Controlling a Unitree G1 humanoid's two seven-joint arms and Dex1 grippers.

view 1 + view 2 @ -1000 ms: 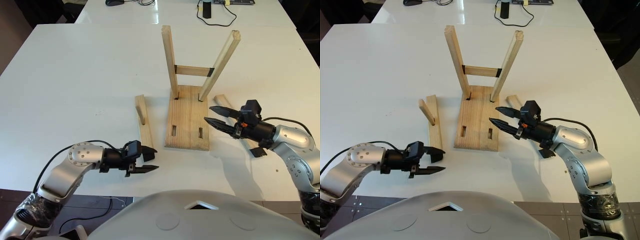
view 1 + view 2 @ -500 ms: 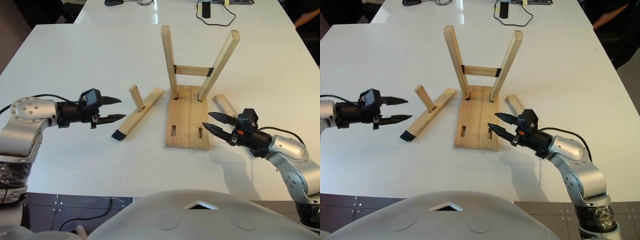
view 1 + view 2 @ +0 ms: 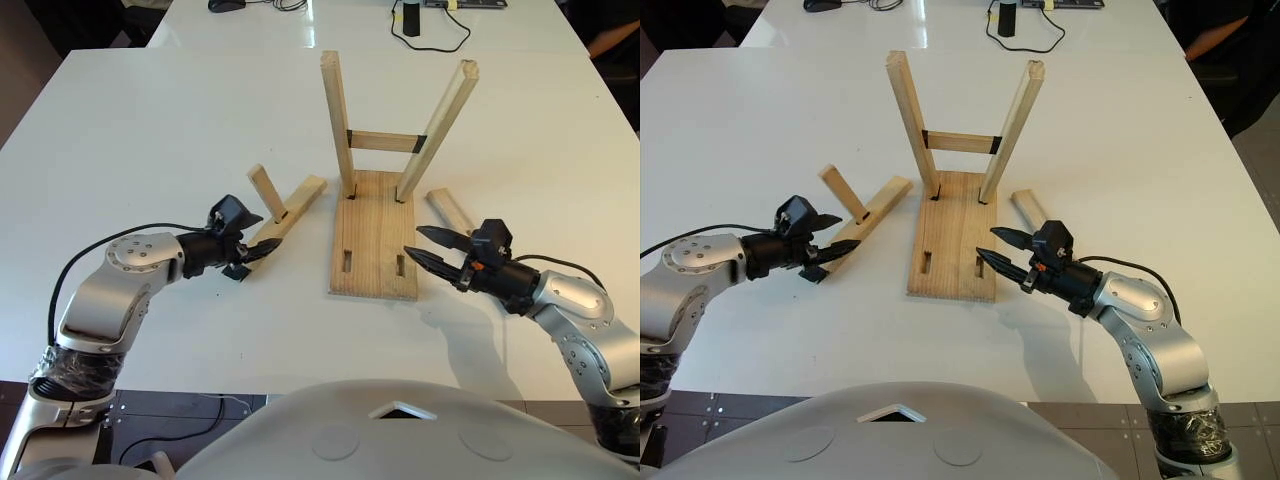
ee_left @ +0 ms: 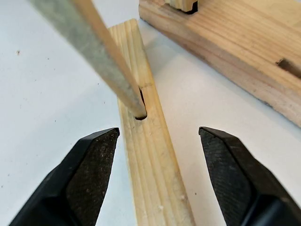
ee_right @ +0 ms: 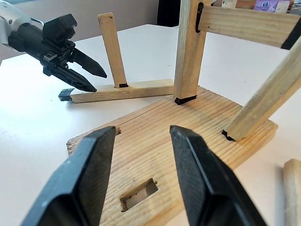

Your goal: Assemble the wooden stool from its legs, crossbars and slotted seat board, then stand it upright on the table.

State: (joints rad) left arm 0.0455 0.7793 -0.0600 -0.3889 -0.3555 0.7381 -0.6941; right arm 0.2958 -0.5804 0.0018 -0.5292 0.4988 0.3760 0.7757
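L gripper (image 3: pixel 256 255) moved in from left, fingers apart astride loose leg (image 3: pixel 300 203) near end; end cap (image 5: pixel 65 94) partly hidden. R gripper (image 3: pixel 412 242) spread by seat board (image 3: pixel 375 235) near corner. White table (image 3: pixel 150 130); mouse (image 3: pixel 228 5) beyond.

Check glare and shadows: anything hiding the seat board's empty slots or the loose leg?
Left eye view: even light, no glare on the seat board, both empty slots plain. Left wrist view: loose leg throws only a faint shadow on the table. Right wrist view: near slot unshaded.
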